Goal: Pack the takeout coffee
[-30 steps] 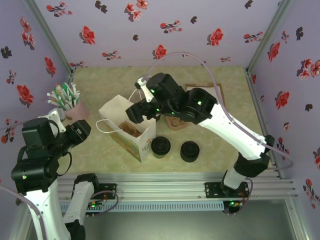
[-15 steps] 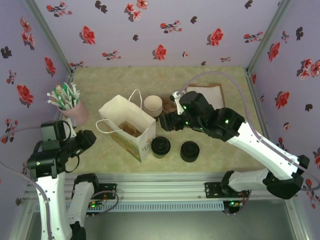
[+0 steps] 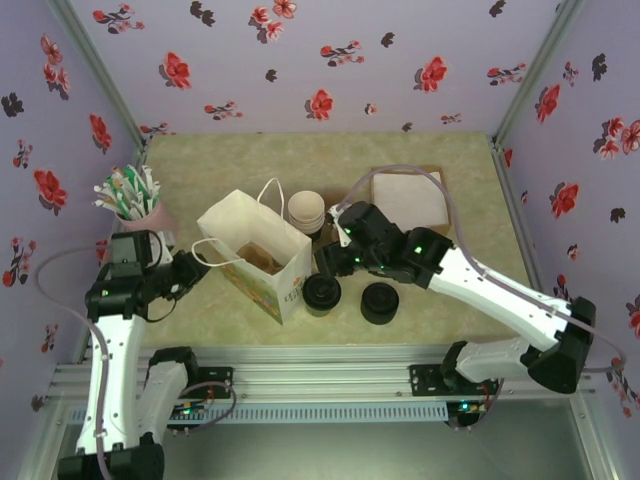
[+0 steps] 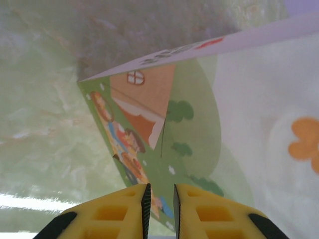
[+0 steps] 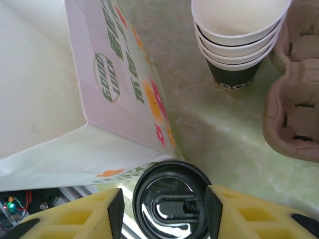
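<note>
Lavender walls on three sides here: back wall [image 3: 320, 60], left wall [image 3: 40, 150] and right wall [image 3: 600, 180], all scattered with red and dark flower prints. Silver metal posts [image 3: 97, 75] run up both back corners. The counter [image 3: 230, 165] is a pale, greenish marbled sheet, evenly lit, shadows soft. Ribbed aluminium rails [image 3: 330, 365] line its near edge, with a plain grey ledge [image 3: 400, 450] below them.
</note>
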